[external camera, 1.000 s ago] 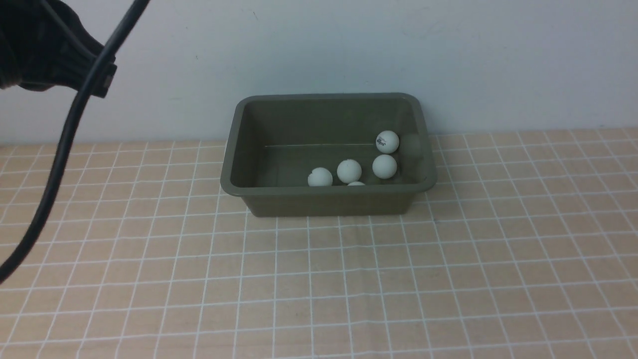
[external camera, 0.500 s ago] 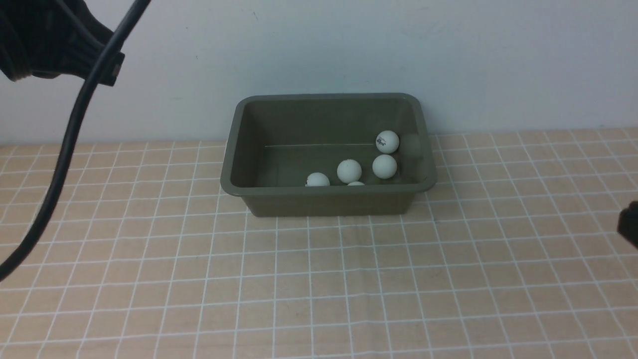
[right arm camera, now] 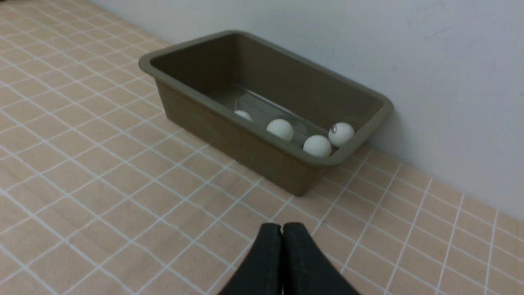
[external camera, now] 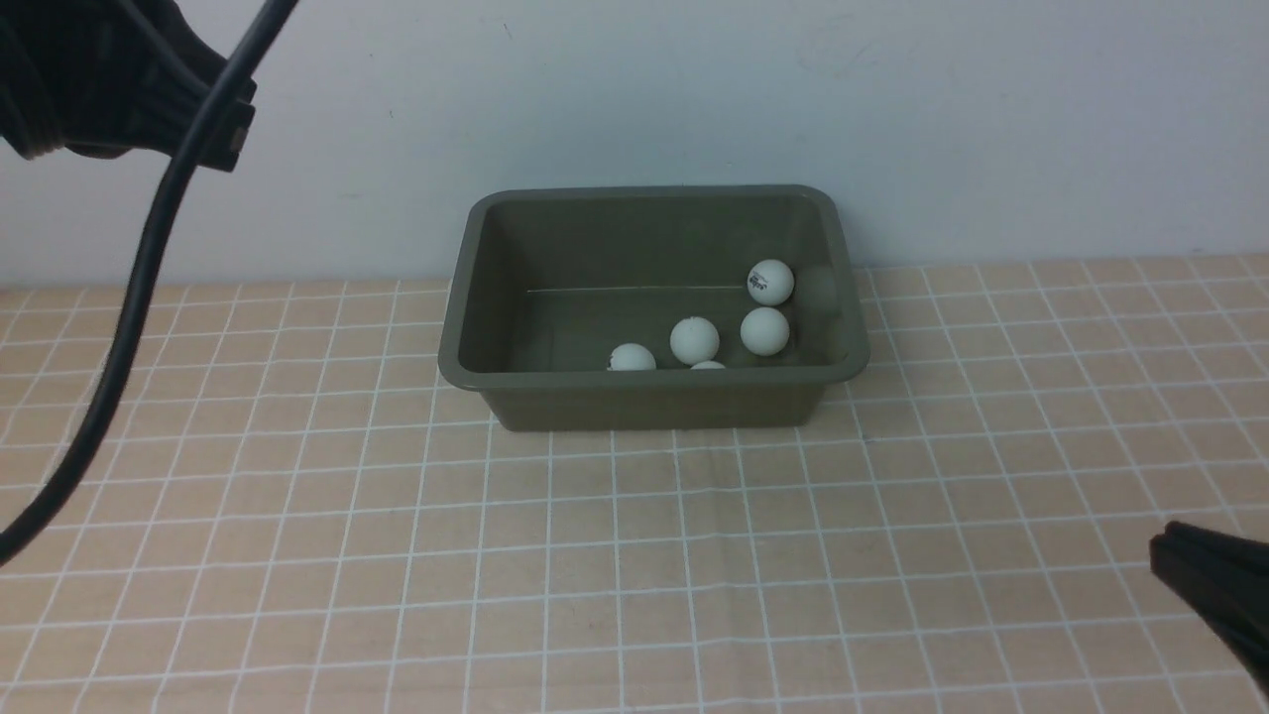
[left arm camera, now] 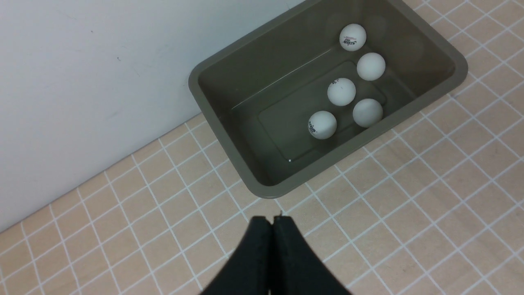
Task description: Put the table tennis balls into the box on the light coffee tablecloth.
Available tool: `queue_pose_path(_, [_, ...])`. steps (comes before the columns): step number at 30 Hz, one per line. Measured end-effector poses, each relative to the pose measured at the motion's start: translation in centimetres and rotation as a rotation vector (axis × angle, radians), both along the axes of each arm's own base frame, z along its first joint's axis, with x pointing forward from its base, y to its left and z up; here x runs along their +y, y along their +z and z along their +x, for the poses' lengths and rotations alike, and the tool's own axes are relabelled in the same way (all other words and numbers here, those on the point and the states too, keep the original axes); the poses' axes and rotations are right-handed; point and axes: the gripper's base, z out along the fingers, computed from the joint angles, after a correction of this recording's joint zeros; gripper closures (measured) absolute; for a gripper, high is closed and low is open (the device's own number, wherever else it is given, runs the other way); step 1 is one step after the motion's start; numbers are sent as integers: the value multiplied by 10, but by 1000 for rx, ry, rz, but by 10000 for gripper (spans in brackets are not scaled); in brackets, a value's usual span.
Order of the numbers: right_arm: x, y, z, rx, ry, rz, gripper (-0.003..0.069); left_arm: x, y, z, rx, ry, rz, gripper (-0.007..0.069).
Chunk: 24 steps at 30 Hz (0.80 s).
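Note:
The olive-green box stands on the light coffee tablecloth against the back wall. Several white table tennis balls lie inside it, toward its right end: one with a dark logo, one plain, one more to the left. In the left wrist view the balls form a loose cluster on the box floor. My left gripper is shut and empty, high above the cloth left of the box. The right gripper is shut and empty, well above the cloth to the right of the box.
The left arm and its black cable hang at the upper left. A pale wall rises right behind the box. The right gripper's black tip shows at the lower right edge of the front view.
The right gripper has come into the front view at the right edge and dropped toward the lower right corner. The leftmost ball rolled slightly toward the near wall. The left arm shifted a little rightward.

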Motion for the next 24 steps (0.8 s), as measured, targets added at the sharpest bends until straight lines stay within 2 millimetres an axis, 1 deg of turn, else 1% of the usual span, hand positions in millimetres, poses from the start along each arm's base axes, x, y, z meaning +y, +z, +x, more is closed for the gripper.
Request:
queue_pose_path(11, [-1, -28, -5, 135, 13, -69, 675, -1, 1, 0, -4, -12, -10, 693])
queue_pose_path(21, [-2, -34, -8, 191, 22, -97, 675, -2, 3, 1, -31, -12, -29, 693])
queue_pose_path(24, [-2, -35, -9, 208, 25, -105, 675, -4, 7, 3, -71, -12, -58, 693])
